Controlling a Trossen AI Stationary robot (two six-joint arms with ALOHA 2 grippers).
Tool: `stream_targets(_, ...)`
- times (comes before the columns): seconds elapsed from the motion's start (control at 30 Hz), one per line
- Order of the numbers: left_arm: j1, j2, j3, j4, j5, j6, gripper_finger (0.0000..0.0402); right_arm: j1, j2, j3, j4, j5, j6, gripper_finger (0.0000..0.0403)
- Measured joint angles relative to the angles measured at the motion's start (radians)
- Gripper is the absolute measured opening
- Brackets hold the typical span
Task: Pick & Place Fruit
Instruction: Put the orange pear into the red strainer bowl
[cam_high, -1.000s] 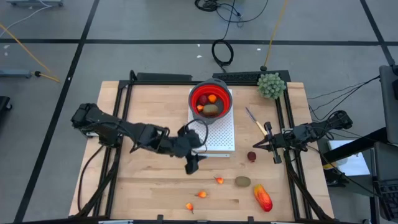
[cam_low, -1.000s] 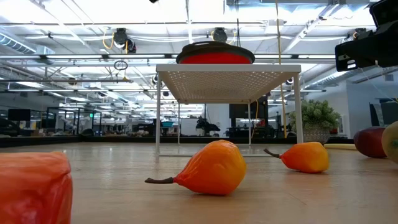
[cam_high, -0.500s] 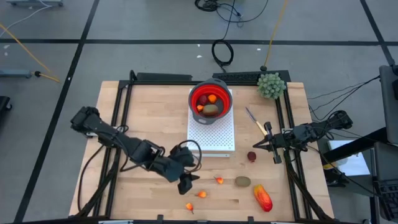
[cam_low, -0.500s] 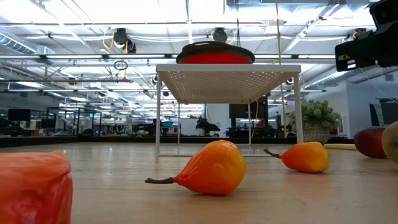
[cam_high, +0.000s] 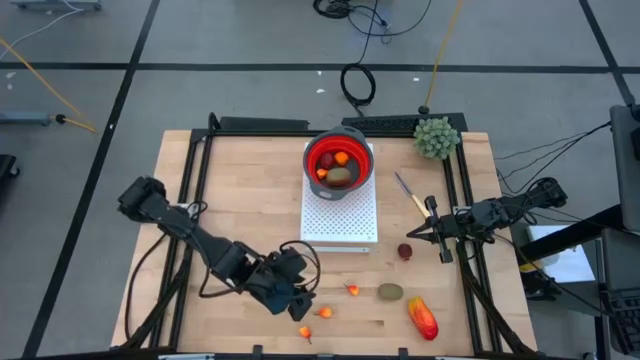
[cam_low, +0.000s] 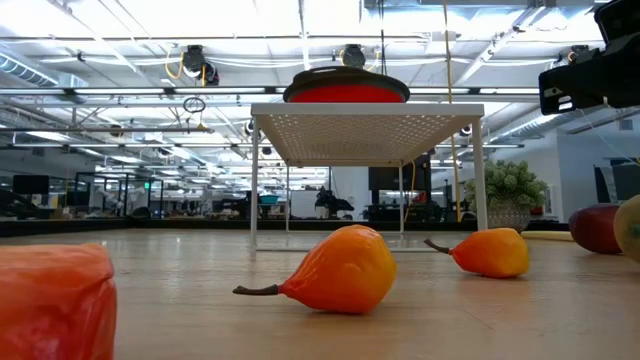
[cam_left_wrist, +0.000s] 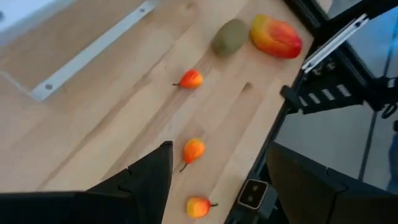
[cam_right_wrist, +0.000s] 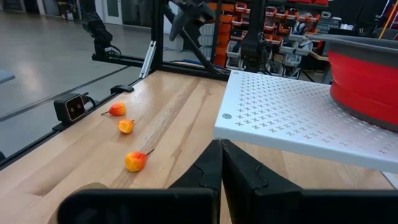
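Three small orange fruits (cam_high: 352, 290) (cam_high: 324, 312) (cam_high: 305, 331) lie near the table's front edge. To their right lie a brown-green oval (cam_high: 390, 291), a red-orange oblong (cam_high: 422, 317) and a dark-red ball (cam_high: 404, 251). A red bowl (cam_high: 339, 160) holding several fruits sits on a white perforated stand (cam_high: 340, 215). My left gripper (cam_high: 300, 308) hovers open just left of the small orange fruits; in the left wrist view (cam_left_wrist: 221, 165) the middle one (cam_left_wrist: 193, 149) shows between its fingers. My right gripper (cam_high: 441, 243) waits shut at the table's right side.
A yellow-handled knife (cam_high: 411, 196) lies right of the stand. A green spiky plant (cam_high: 436, 137) stands at the far right corner. Black frame rails (cam_high: 196, 190) run along both table sides. Bare wood lies left of the stand.
My left gripper has swung from beside the stand's near left corner toward the table's near edge and downward. It has rolled about its own axis on the way. It now hangs close to the small orange fruits. Its fingers stay open. The fruits have not moved.
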Motion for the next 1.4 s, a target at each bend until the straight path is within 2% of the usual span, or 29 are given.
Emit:
stream_targets(0.53, -0.042, 0.088, 0.000, 0.007, 0.045, -0.194, 0.0255, 0.000, 0.001, 0.000, 0.002, 0.000, -0.001, 0.0000)
stream_targets(0.87, -0.074, 0.155, 0.000, 0.030, 0.065, -0.372, 0.0255, 0.000, 0.010, 0.000, 0.002, 0.000, -0.003, 0.0000)
stream_targets(1.13, -0.088, 0.223, 0.000, 0.033, 0.166, -0.514, 0.0255, 0.000, 0.010, 0.000, 0.002, 0.000, -0.003, 0.0000)
stream_targets(1.27, -0.078, 0.241, 0.000, 0.035, 0.226, -0.514, 0.0255, 0.000, 0.009, 0.000, 0.002, 0.000, -0.001, 0.0000)
stream_targets(1.4, -0.073, 0.245, 0.000, 0.024, 0.248, -0.421, 0.0255, 0.000, 0.010, 0.000, 0.002, 0.000, -0.001, 0.0000)
